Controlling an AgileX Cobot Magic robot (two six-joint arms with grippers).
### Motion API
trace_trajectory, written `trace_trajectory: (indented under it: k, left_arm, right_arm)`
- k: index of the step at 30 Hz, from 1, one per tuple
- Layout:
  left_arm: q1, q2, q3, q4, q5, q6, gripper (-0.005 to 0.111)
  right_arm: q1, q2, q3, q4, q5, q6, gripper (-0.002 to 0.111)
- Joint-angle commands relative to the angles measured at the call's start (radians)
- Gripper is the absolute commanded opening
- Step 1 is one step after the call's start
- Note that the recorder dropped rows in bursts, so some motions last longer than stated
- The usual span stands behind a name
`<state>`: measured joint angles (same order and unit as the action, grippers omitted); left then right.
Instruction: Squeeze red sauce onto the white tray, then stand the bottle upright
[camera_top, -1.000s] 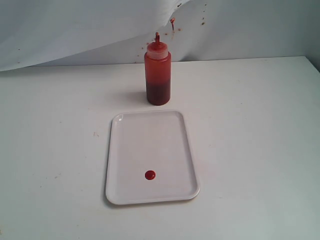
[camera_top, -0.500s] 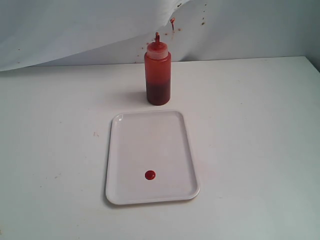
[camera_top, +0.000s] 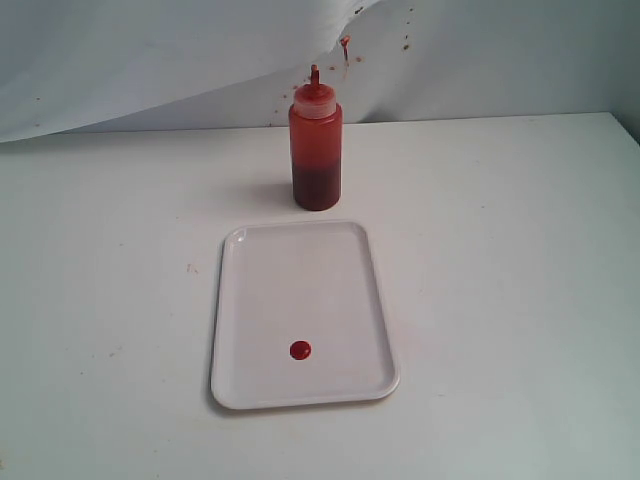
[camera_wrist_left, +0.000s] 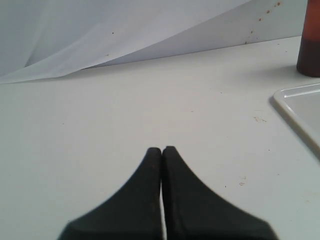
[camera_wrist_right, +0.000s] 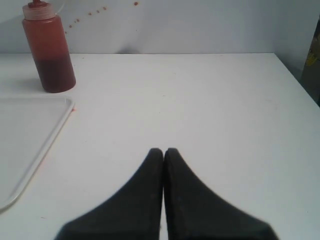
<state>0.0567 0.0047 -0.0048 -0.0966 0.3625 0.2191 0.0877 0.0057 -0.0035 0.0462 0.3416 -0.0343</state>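
Observation:
The red-tinted squeeze bottle (camera_top: 316, 145) stands upright on the white table just behind the white tray (camera_top: 250, 300), its pale cap and red nozzle pointing up. A small round blob of red sauce (camera_top: 300, 350) lies on the tray near its front edge. Neither arm shows in the exterior view. My left gripper (camera_wrist_left: 162, 149) is shut and empty over bare table, with the tray's corner (camera_wrist_left: 300, 107) and the bottle's base (camera_wrist_left: 310, 55) off to one side. My right gripper (camera_wrist_right: 163, 150) is also shut and empty, apart from the bottle (camera_wrist_right: 49, 50) and the tray's rim (camera_wrist_right: 47, 132).
A white backdrop sheet (camera_top: 150, 60) dotted with reddish specks hangs behind the table. The table's right edge (camera_wrist_right: 300, 82) shows in the right wrist view, with a dark area beyond it.

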Motion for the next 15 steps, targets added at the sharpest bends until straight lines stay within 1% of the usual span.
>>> trace_trajectory:
  k: [1,4,15]
  left_arm:
    - [0.003,-0.005,0.005,-0.004,-0.013,-0.001,0.000]
    - [0.003,-0.005,0.005,-0.004,-0.013,-0.001,0.000]
    - [0.003,-0.005,0.005,-0.004,-0.013,-0.001,0.000]
  right_arm:
    - [-0.007,-0.006,0.003,-0.001,0.001,-0.038,0.000]
    - [-0.007,-0.006,0.003,-0.001,0.003,-0.075,0.000]
    - [-0.007,-0.006,0.003,-0.001,0.003,-0.065,0.000]
